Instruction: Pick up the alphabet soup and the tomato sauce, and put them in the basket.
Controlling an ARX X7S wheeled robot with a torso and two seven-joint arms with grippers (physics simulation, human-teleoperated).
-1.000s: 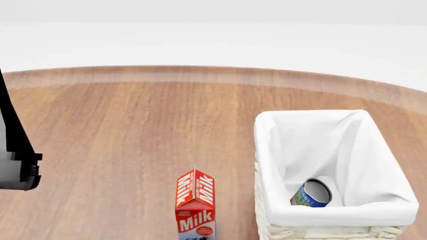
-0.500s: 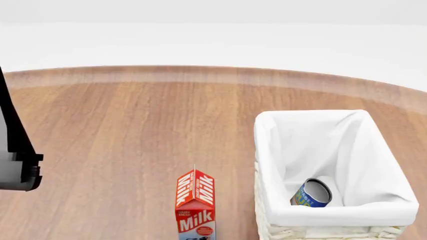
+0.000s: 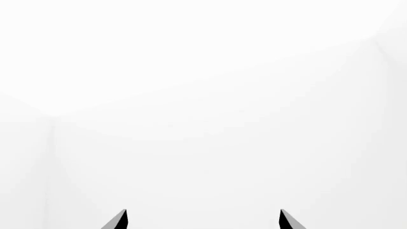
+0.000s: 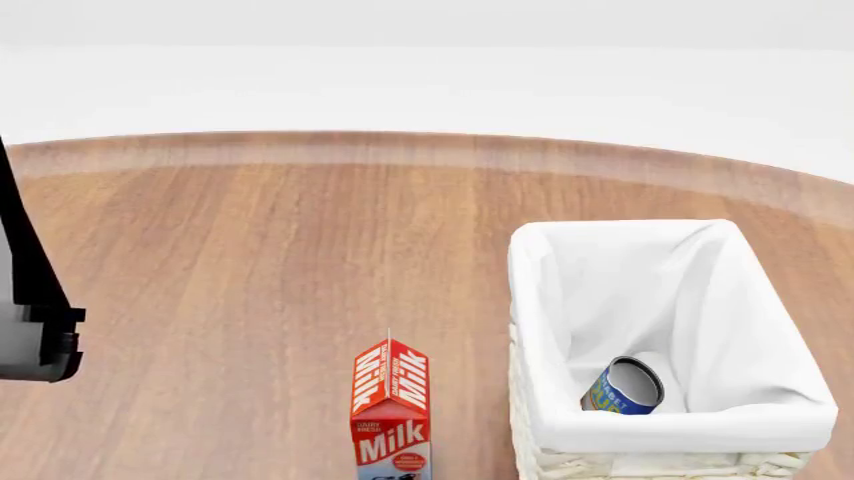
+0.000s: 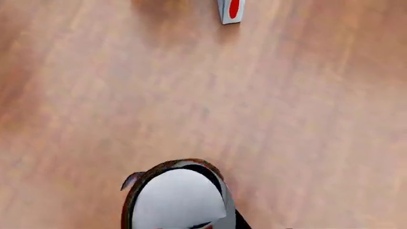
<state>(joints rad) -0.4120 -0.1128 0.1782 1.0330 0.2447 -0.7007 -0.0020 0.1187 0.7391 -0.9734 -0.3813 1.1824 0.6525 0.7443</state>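
The alphabet soup point(image 4: 623, 386), a blue-labelled can, lies on its side inside the white cloth-lined basket point(image 4: 541, 300) at the right of the head view. In the right wrist view the tomato sauce point(image 5: 178, 198), with a silver-white top and a dark red rim, fills the space between the jaws of my right gripper point(image 5: 184, 225), above the wooden floor. A grey finger point(image 5: 229, 211) lies against its side. My right gripper is out of the head view. My left gripper point(image 3: 202, 220) is open and empty, its two fingertips wide apart and facing blank white space.
A red milk carton point(image 4: 391, 410) stands upright just left of the basket. My left arm point(image 4: 34, 320) hangs at the left edge of the head view. A small grey and red object point(image 5: 229, 10) sits on the wooden floor point(image 4: 267, 260) in the right wrist view.
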